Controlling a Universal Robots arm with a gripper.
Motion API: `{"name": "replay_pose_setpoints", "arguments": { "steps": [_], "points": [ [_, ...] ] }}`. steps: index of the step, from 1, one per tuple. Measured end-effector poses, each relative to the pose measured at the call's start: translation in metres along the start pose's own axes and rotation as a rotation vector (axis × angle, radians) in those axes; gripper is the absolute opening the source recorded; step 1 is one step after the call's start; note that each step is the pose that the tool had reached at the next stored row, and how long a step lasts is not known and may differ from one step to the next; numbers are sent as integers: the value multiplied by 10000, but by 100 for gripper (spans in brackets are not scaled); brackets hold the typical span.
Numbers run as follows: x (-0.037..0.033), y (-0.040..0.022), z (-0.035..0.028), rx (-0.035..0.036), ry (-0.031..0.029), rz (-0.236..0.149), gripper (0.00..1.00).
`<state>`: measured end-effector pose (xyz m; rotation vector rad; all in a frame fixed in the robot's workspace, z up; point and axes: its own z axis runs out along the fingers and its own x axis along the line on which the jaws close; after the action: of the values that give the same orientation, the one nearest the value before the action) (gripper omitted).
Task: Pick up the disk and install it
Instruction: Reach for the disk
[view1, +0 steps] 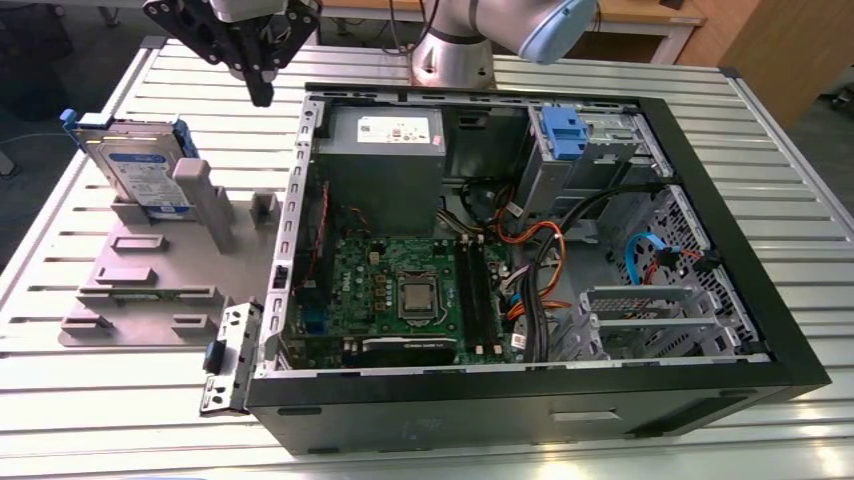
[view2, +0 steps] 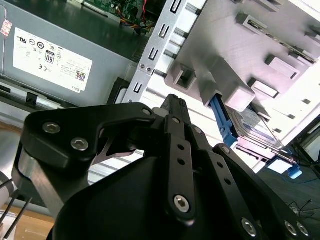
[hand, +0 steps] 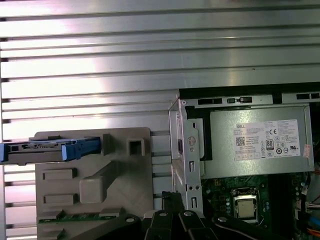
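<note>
The black gripper (view1: 262, 95), jaws seemingly closed on nothing, hangs apart from the silver-grey, blue-framed disk (view1: 140, 172) standing upright in the grey slotted holder (view1: 147, 282); a clean pick likely needs them opened and squared across its top edge.

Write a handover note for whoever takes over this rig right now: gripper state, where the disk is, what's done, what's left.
Gripper: jaws shut, empty, hovering over the slatted metal table between the grey plastic slotted holder stand and the open black computer case.
Disk: the silver-grey rectangular hard drive in its blue plastic bracket stands upright in the holder stand, on the exterior view's left, outside the case.
Done: nothing visible; disk not picked up.
Left: pick-up and installation.
</note>
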<state>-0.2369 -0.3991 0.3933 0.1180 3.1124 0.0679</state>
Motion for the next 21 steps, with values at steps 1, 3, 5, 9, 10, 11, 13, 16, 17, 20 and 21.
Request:
{"name": "replay_pose_setpoints", "arguments": {
  "steps": [1,3,5,9,10,11,13,16,17,20,21],
  "points": [
    [2,0,0,0,1,1,11],
    [12,-1,0,0,0,1,11],
    [27,-2,-1,0,0,0,11],
    [50,-4,-1,0,0,0,11],
    [50,-4,-1,0,0,-1,11],
    [50,-4,-1,1,1,-1,11],
    [51,-4,-1,0,1,0,11],
    [52,-4,-2,0,1,0,11],
    [56,-4,-2,1,1,1,11],
    [65,-5,-2,1,1,0,11],
    [70,-5,-2,1,1,0,11]
  ]
}}
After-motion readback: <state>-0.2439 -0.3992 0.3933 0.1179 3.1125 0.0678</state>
